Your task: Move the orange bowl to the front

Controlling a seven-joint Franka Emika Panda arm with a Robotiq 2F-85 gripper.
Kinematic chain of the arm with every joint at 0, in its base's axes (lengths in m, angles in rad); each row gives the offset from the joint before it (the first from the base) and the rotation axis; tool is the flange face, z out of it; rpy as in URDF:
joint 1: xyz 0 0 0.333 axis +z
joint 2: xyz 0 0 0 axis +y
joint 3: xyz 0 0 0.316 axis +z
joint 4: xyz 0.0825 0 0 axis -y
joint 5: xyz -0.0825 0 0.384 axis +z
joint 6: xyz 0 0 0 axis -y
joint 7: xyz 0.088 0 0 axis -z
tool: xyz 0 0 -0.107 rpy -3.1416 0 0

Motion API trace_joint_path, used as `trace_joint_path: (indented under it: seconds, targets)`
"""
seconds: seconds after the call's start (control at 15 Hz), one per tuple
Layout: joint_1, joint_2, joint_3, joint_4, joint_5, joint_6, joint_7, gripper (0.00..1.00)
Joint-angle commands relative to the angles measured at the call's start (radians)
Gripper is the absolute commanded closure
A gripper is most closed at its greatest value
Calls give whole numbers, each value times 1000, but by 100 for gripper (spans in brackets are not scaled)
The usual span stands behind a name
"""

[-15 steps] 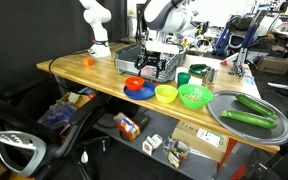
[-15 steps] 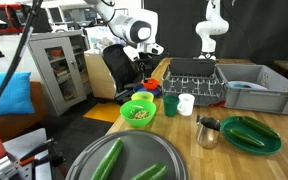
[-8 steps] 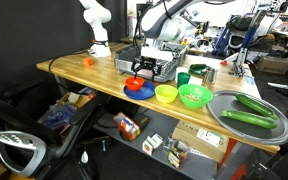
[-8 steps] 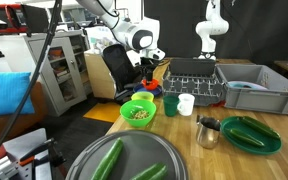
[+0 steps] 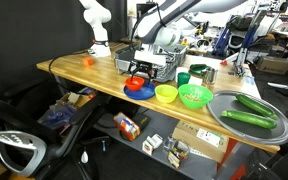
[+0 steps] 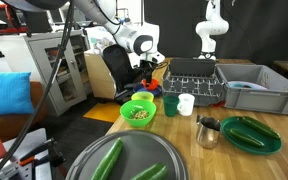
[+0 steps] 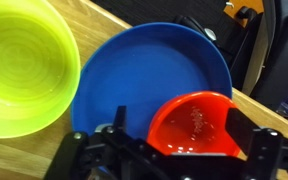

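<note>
Jaws are spread wide and low over the orange bowl [image 7: 192, 125]. In my wrist view the bowl sits between them, and I can't tell if either touches the rim. The bowl rests on the blue plate [image 7: 149, 65], near the plate's edge. The yellow bowl [image 7: 19, 65] is just beside the plate. In an exterior view this group sits on the bench [image 5: 76, 72] in front of the dish rack [image 5: 167, 68]. The green bowl [image 5: 194, 96] is just past the yellow one.
</note>
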Motion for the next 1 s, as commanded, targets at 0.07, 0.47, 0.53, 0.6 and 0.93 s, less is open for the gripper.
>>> trace_joint_path:
  seconds: [0.07, 0.47, 0.53, 0.6, 0.93]
  targets:
    - [28, 49, -34, 87, -4, -43, 109, 0]
    - [51, 79, -64, 137, -31, -92, 248, 0]
    - [53, 84, -67, 146, -35, -111, 270, 0]
    - [54, 88, -69, 156, -40, -129, 292, 0]
    - [50, 126, -73, 230, -72, -224, 358, 2]
